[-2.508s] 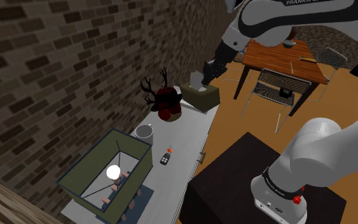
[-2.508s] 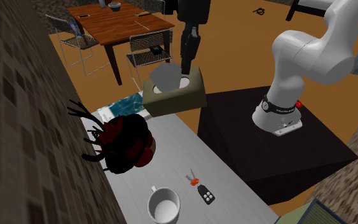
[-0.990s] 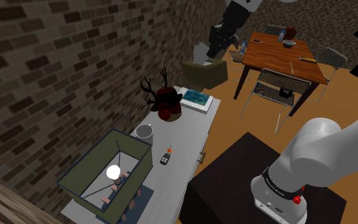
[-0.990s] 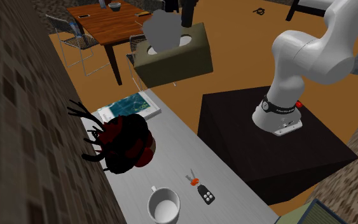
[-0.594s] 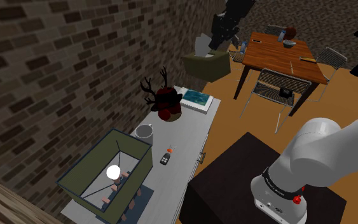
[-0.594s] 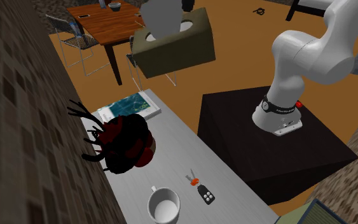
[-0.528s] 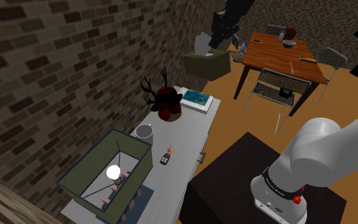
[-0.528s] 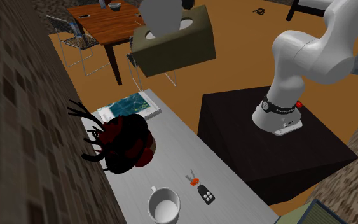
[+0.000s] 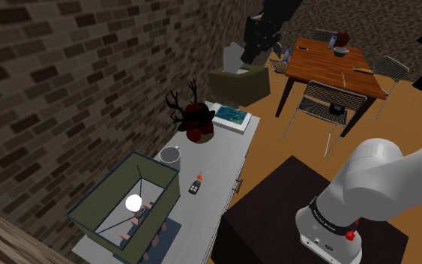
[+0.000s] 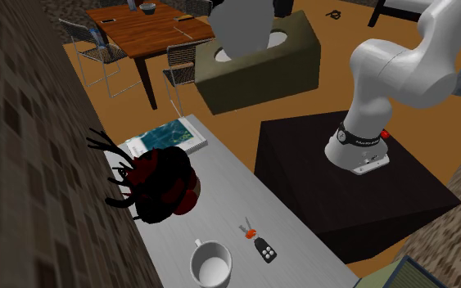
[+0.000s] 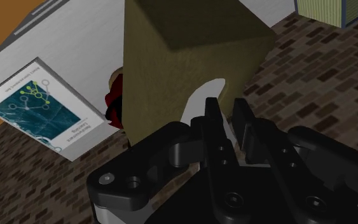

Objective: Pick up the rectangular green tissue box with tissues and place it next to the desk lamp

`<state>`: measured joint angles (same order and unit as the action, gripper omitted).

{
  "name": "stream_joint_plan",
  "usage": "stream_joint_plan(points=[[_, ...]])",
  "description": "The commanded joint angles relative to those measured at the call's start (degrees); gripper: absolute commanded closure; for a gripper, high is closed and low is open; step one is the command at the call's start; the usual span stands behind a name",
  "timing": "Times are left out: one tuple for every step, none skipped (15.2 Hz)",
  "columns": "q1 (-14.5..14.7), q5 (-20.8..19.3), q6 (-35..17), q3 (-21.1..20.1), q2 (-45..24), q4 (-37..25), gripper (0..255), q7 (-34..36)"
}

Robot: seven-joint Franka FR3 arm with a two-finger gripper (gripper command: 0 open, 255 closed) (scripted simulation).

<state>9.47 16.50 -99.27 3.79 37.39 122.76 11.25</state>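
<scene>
Over the far end of one white counter (image 9: 220,157) we see one olive tissue box (image 9: 239,84) aloft, the gripper (image 11: 227,107) clamped on its edge, as the wrist view shows; the shoulder view gives one antlered ornament (image 9: 196,120), one book (image 9: 230,116), one mug (image 9: 170,156), one key fob (image 9: 195,187).

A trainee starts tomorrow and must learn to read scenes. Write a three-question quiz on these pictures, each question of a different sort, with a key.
1. True or false: the tissue box rests on the white table.
2. Multiple choice: what lies nearest the mug? A) key fob B) spoon C) bottle
3. Short answer: what stands between the book and the mug?

Key:
1. False; the tool holds it in the air.
2. A.
3. The antlered ornament.
</scene>
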Motion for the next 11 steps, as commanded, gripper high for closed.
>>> stream_joint_plan(points=[[0.48,0.72,-0.52,-2.26,1.94,1.74,255,2.47],[0.76,1.14,-0.70,-3.46,2.79,2.37,255,3.76],[1.07,1.58,-0.89,-4.65,3.57,2.94,255,5.06],[1.37,2.05,-1.07,-5.86,4.30,3.45,255,6.36],[1.68,2.53,-1.25,-7.08,4.97,3.89,255,7.66],[2.00,3.03,-1.43,-8.31,5.58,4.26,255,8.97],[2.31,3.54,-1.62,-9.55,6.14,4.57,255,10.27],[2.62,4.07,-1.81,-10.81,6.63,4.82,255,11.58],[2.92,4.60,-2.00,-12.07,7.07,5.00,255,12.89],[3.25,5.12,-2.20,-13.34,7.43,5.11,255,14.21],[3.57,5.64,-2.41,-14.61,7.74,5.17,255,15.54]])
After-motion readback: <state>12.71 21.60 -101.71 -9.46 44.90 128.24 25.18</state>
